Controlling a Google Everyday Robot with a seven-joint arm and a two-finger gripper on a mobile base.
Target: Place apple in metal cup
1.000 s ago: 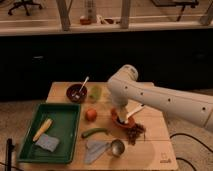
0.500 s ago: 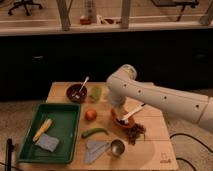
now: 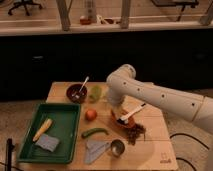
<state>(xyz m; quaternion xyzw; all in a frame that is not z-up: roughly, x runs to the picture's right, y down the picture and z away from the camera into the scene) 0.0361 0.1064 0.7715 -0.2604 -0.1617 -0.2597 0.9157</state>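
We find the gripper (image 3: 117,108) at the low end of the white arm (image 3: 160,97). The arm reaches in from the right, bends above the back of the table (image 3: 150,150) and drops toward its middle. The gripper hangs just over the left edge of a reddish-brown bowl (image 3: 121,123), and we cannot tell whether the claw is released or clenched. The apple (image 3: 91,114) lies on the bare wood to the left of the gripper, near it but apart, between the green tray (image 3: 56,106) and the bowl. The metal cup (image 3: 118,147) stands upright near the front edge with its mouth facing up, right beside a grey cloth (image 3: 94,149) on its left. We see the apple and the cup well apart, and a long green pepper (image 3: 94,132) lies on the wood between them. A white spoon (image 3: 131,113) rests in the reddish-brown bowl, its handle sloping up to the right. A dark bunch of grapes (image 3: 135,133) sits just beside that bowl at its front right. At the back of the table a dark bowl (image 3: 76,94) holds a second spoon, and a green cup (image 3: 95,92) stands just to its right. The tray on the left holds a long yellow piece (image 3: 42,129) and a grey sponge (image 3: 48,143), lying side by side.
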